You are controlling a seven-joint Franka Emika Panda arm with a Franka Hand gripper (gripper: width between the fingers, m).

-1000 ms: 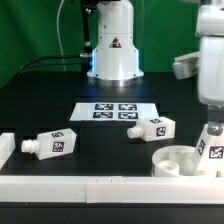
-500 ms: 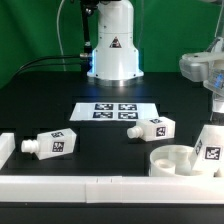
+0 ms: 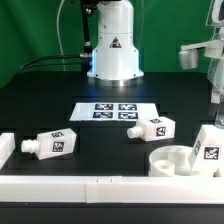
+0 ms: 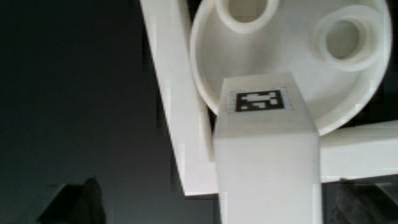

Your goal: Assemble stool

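Observation:
The round white seat [image 3: 178, 160] lies at the front of the exterior view's right, against the white rail. One tagged leg [image 3: 210, 148] stands in a socket at its right side, leaning a little. Two more tagged legs lie on the black table, one to the left [image 3: 52, 145] and one in the middle [image 3: 152, 128]. My gripper [image 3: 216, 98] hangs above the standing leg, apart from it. In the wrist view the gripper [image 4: 214, 200] is open, its dark fingers [image 4: 71, 200] standing clear of both sides of the leg [image 4: 267, 150], with the seat [image 4: 285, 40] beyond.
The marker board [image 3: 115, 110] lies flat in the middle of the table. A long white rail [image 3: 90, 185] runs along the front edge and also shows in the wrist view [image 4: 169, 80]. The robot base [image 3: 112, 45] stands at the back.
My gripper has risen a little from the leg. The leg stays standing in the seat. The other parts have not moved.

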